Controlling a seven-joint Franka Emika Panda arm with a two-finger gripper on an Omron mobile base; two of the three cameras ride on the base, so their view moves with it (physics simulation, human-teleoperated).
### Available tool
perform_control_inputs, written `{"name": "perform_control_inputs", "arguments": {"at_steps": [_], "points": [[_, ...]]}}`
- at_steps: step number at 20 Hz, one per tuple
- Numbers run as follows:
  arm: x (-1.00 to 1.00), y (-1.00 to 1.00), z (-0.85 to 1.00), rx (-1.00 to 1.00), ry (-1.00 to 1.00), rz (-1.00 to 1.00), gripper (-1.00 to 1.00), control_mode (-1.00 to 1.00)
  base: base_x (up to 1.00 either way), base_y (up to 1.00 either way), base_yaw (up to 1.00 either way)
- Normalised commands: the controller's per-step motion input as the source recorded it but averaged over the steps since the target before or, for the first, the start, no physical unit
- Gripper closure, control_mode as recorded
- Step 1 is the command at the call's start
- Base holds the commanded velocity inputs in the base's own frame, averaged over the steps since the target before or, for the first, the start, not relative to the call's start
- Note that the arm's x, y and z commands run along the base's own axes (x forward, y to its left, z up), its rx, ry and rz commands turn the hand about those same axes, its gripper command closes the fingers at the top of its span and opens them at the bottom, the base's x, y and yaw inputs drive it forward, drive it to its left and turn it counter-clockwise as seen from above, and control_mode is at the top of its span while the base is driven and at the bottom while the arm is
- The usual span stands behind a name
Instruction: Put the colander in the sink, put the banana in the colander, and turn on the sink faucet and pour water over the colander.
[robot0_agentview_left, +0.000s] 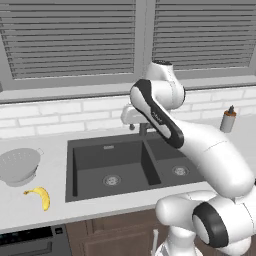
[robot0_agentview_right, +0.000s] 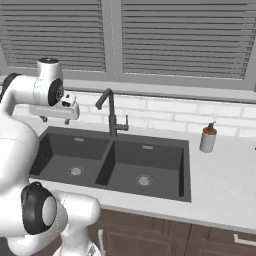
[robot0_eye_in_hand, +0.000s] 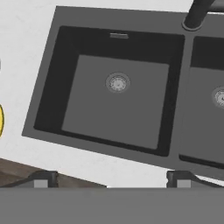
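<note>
The light grey colander (robot0_agentview_left: 20, 166) stands upright on the white counter left of the sink (robot0_agentview_left: 90, 160), with the yellow banana (robot0_agentview_left: 40, 196) lying just in front of it. My gripper (robot0_agentview_right: 55, 120) hovers open above the front of the left basin with nothing between its fingers. In the hand view its fingertips (robot0_eye_in_hand: 41, 179) stand wide apart over the sink's (robot0_eye_in_hand: 118, 118) front rim, and the banana (robot0_eye_in_hand: 1, 120) peeks in at the left edge. Both basins of the sink (robot0_agentview_right: 150, 160) hold nothing. The dark gooseneck faucet (robot0_agentview_right: 111, 112) rises behind the divider, its base (robot0_eye_in_hand: 197, 15) showing at top right.
A brown-topped soap bottle (robot0_agentview_right: 208, 138) stands on the counter right of the sink. A white tiled wall and a blinded window run behind it. A dark appliance panel (robot0_agentview_left: 30, 240) sits below the counter at the left, next to wooden cabinet fronts (robot0_agentview_right: 175, 235).
</note>
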Motion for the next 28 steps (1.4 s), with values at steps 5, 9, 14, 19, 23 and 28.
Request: {"name": "perform_control_inputs", "arguments": {"at_steps": [5, 9, 14, 19, 23, 28], "points": [[0.0, 0.97, -0.25, -0.02, 0.22, 0.03, -1.0, -1.0, 0.0, 0.0, 0.0], [0.0, 0.8, -0.27, 0.0, 0.22, 0.05, -1.0, -1.0, 0.0, 0.0, 0.0], [0.0, 0.52, -0.27, 0.0, 0.04, 0.05, -1.0, -1.0, 0.0, 0.0, 0.0], [0.0, 0.53, -0.19, -0.01, 0.0, 0.05, -1.0, -1.0, 0.0, 0.0, 0.0], [0.0, 0.43, -0.16, 0.0, 0.03, 0.05, -1.0, -1.0, 0.0, 0.0, 0.0], [0.02, 0.41, -0.12, 0.0, 0.05, 0.05, -1.0, -1.0, 0.0, 0.0, 0.0]]}}
